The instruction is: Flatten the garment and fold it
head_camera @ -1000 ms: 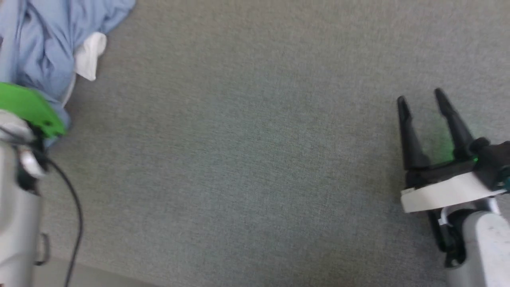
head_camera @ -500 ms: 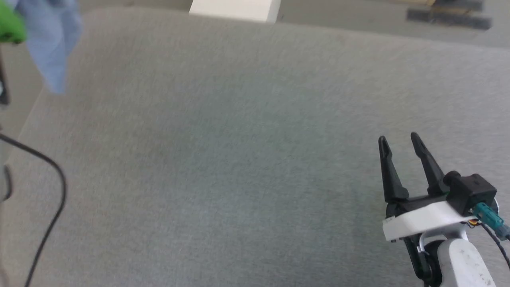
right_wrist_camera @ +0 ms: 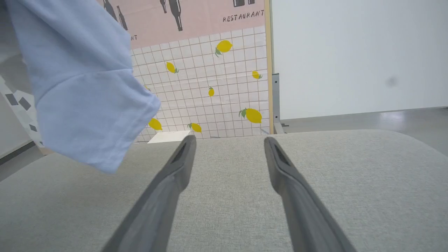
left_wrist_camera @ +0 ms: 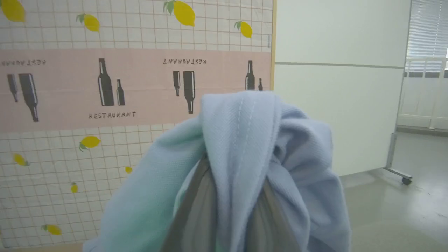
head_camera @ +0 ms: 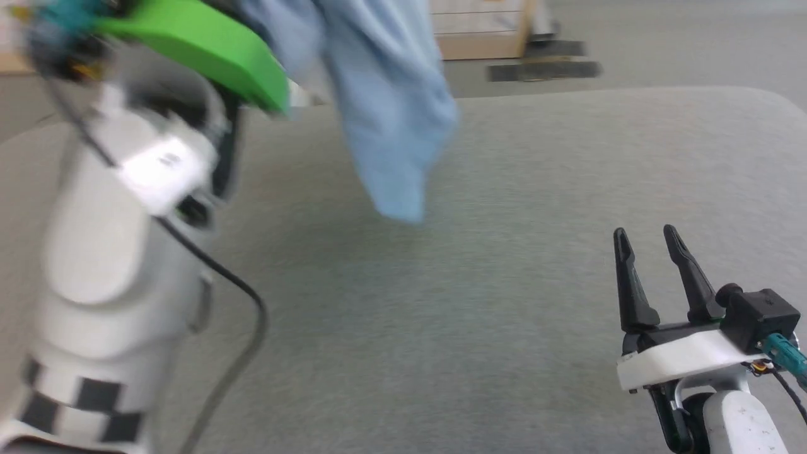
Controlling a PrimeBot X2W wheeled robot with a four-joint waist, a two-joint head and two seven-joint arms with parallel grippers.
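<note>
While left end effector [left_wrist_camera: 235, 175] grips garment [head_camera: 384, 113], right end effector [head_camera: 645, 232] wide, empty

Grey woven-fabric padded surface [head_camera: 504, 328] with rounded far corners is spreading flat across the foreground. Behind its far edge a printed partition screen [right_wrist_camera: 210, 70] is standing upright, showing a pink band with black bottles and RESTAURANT lettering, and a white grid with yellow lemons below. Light wooden frame strip [right_wrist_camera: 267, 66] is running down its right edge. Plain white wall panel [right_wrist_camera: 350, 52] is sitting just beside it. Small white box [right_wrist_camera: 169, 137] is standing at the screen's foot. Glossy grey floor [left_wrist_camera: 385, 217] is carrying a metal leg with a black caster [left_wrist_camera: 406, 181]. White window blinds [left_wrist_camera: 428, 31] are hanging far right. Two dark flat strips [head_camera: 543, 69] are lying near the screen's pale wooden frame [head_camera: 482, 38], both blurred.
</note>
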